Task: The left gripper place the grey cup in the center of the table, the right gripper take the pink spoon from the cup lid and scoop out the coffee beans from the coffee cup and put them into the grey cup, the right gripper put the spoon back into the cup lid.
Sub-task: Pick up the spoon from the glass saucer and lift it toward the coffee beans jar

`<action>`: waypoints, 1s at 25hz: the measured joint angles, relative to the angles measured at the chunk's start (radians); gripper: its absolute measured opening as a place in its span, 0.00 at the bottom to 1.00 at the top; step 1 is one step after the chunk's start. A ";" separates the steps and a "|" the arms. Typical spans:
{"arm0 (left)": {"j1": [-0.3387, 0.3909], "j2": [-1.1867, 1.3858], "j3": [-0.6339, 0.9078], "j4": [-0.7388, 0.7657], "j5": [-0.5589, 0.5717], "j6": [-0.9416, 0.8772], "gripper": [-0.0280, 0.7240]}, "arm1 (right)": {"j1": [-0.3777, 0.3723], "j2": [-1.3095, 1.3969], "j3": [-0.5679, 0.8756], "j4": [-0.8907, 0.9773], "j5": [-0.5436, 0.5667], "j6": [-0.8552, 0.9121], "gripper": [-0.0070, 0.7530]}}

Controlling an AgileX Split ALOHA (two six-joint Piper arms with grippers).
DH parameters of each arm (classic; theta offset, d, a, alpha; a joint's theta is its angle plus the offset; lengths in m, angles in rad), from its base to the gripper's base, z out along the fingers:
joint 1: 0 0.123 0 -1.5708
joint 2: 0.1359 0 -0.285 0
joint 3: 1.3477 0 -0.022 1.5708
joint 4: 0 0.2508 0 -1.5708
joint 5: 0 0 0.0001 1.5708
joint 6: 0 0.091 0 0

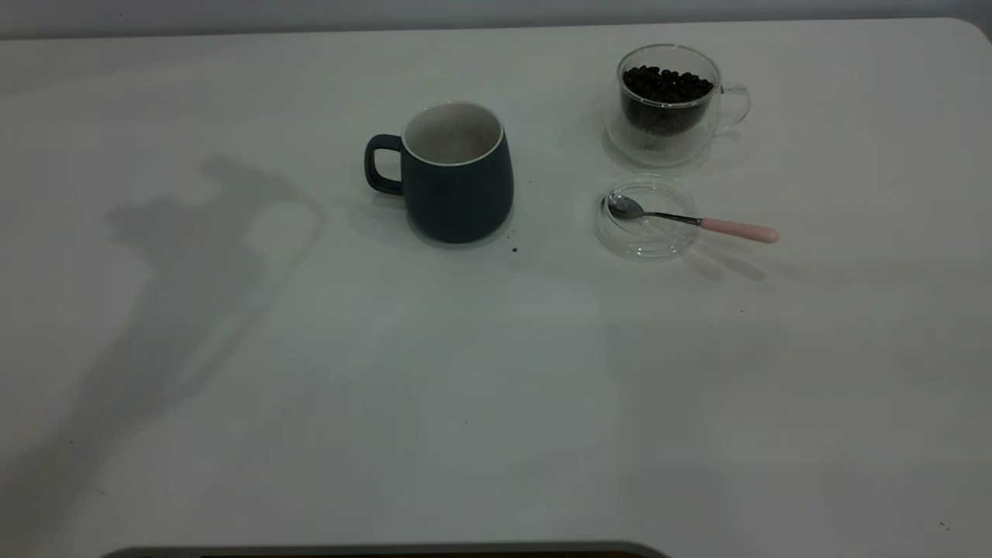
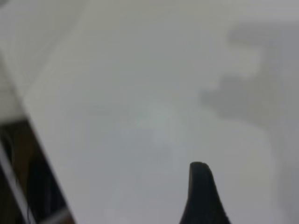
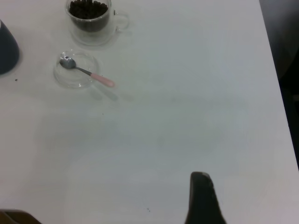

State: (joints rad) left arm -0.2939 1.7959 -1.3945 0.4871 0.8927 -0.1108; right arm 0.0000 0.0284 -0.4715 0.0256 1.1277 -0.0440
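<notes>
The grey cup (image 1: 457, 186) stands upright near the table's middle, handle to the left; its edge also shows in the right wrist view (image 3: 7, 49). The coffee cup (image 1: 668, 105) holds coffee beans (image 1: 666, 85) at the back right. In front of it lies the cup lid (image 1: 645, 217), with the pink spoon (image 1: 697, 221) resting bowl-in and handle pointing right. The right wrist view shows the coffee cup (image 3: 91, 21), lid (image 3: 74, 70) and spoon (image 3: 86, 72) far off. Neither gripper appears in the exterior view. A dark part of the left gripper (image 2: 201, 196) and of the right gripper (image 3: 202, 198) shows over bare table.
The white table (image 1: 387, 387) carries an arm's shadow (image 1: 201, 256) on its left side. A few dark specks (image 1: 514, 249) lie by the grey cup. The left wrist view shows the table's edge (image 2: 42, 154), and the right wrist view shows its right edge (image 3: 275, 79).
</notes>
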 joint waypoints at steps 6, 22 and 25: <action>0.051 -0.210 0.000 -0.007 0.159 -0.025 0.79 | 0.000 0.000 0.000 0.000 0.000 0.000 0.71; 0.092 -0.862 0.095 -0.076 0.277 -0.036 0.79 | 0.000 0.000 0.000 0.000 0.000 0.000 0.71; 0.082 -1.020 0.213 -0.111 0.277 -0.036 0.79 | 0.000 0.000 0.000 0.000 0.000 0.000 0.71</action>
State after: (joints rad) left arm -0.2123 0.7761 -1.1816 0.3764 1.1698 -0.1466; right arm 0.0000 0.0284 -0.4715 0.0256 1.1277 -0.0440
